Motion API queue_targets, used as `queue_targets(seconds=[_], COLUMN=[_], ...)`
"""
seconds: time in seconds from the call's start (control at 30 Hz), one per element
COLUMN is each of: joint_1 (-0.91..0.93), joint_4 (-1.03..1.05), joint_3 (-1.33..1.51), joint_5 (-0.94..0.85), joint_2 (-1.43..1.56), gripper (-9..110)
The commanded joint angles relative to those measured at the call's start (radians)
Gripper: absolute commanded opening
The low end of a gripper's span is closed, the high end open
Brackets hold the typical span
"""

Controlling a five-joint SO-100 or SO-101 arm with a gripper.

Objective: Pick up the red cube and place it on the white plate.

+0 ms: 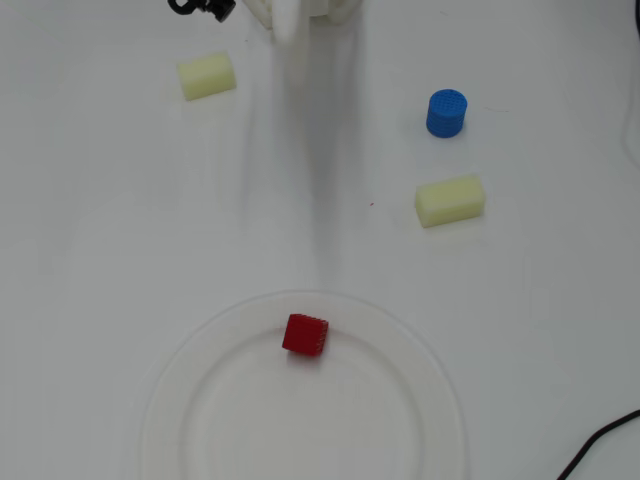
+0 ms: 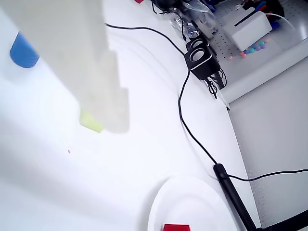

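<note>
Holding nothing: gripper [image 2: 113, 103] | opening unclear | red cube [image 1: 305, 334] on white plate [image 1: 200, 350]

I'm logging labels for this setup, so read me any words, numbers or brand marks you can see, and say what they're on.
No readable text in either view.
The red cube, white plate, blue cylinder and yellow blocks are unmarked.
The black device and the desk clutter in the wrist view are too blurred to read.

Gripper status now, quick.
Gripper: holding nothing; open or shut cannot be told, since only one blurred white finger shows in the wrist view. The red cube sits free on the white plate.
</note>
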Motion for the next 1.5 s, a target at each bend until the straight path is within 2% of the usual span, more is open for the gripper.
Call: queue_targets(seconds=[0.0,0.17,0.33,0.5,0.8,1.13,1.2,1.37,1.43,1.47], joint_1=[0.032,0.049,-0.008,-0.081,-0.115,-0.115,-0.115,-0.092,-0.087,-0.089], joint_4=[0.014,0.051,0.150,0.219,0.235,0.264,0.264,0.258,0.258,0.258], joint_3=[0.153,0.327,0.413,0.417,0.535,0.541,0.541,0.543,0.543,0.543], joint_5=[-0.017,-0.002,0.046,0.078,0.176,0.140,0.146,0.176,0.179,0.172], joint_2=[0.153,0.284,0.385,0.388,0.390,0.390,0.390,0.390,0.390,0.388], gripper=[38,37,29,0,0,0,6,12,11,5])
